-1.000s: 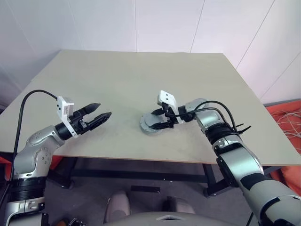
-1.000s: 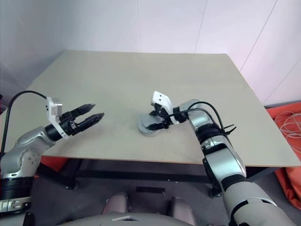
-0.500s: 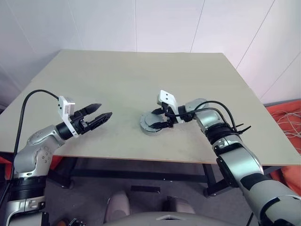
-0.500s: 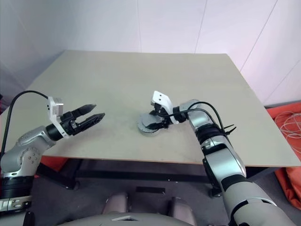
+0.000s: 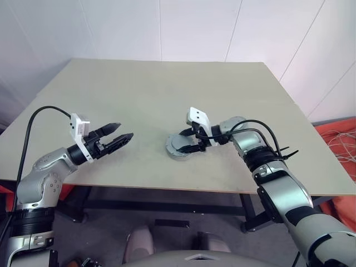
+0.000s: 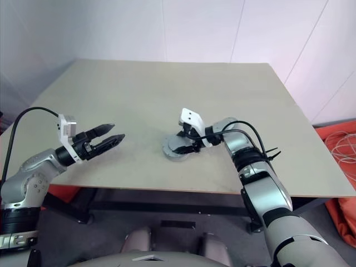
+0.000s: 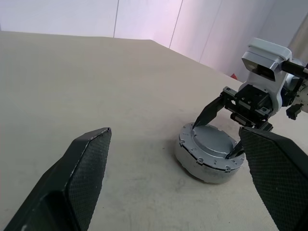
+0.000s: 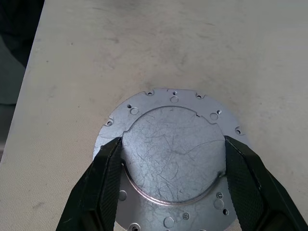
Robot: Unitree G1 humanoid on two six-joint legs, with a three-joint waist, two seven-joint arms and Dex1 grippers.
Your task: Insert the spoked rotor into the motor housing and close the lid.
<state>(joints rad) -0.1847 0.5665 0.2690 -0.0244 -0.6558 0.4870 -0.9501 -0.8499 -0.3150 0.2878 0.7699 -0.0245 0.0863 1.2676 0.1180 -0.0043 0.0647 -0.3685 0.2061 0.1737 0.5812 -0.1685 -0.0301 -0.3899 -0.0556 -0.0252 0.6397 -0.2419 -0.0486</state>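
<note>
The pale beige flat-topped table (image 5: pixel 167 89) is lying wide open, with bare surface stretching away behind and to both sides. The squat round grey metal motor housing (image 5: pixel 179 148) is sitting well towards the near edge, roughly midway across, with only a narrow strip of table between it and the drop.

The right tool (image 7: pixel 214 139) is reaching in from the right and angling down. Its black fingers (image 8: pixel 108 178) are clasping the raised, scratched grey round lid (image 8: pixel 171 154) from two opposite sides, fingertips pressing at its rim. Around that lid a flat flange is showing, dotted with small screw holes. The metal is looking dull and scuffed, and the housing's wall is notched along its top edge.

The left tool (image 5: pixel 123 130) is hovering over the table's left part, well apart from the housing, pointing towards it with its fingers spread and nothing between them. Their inner faces are looking finely textured.

Whatever is sitting inside the housing is staying hidden under the lid.
</note>
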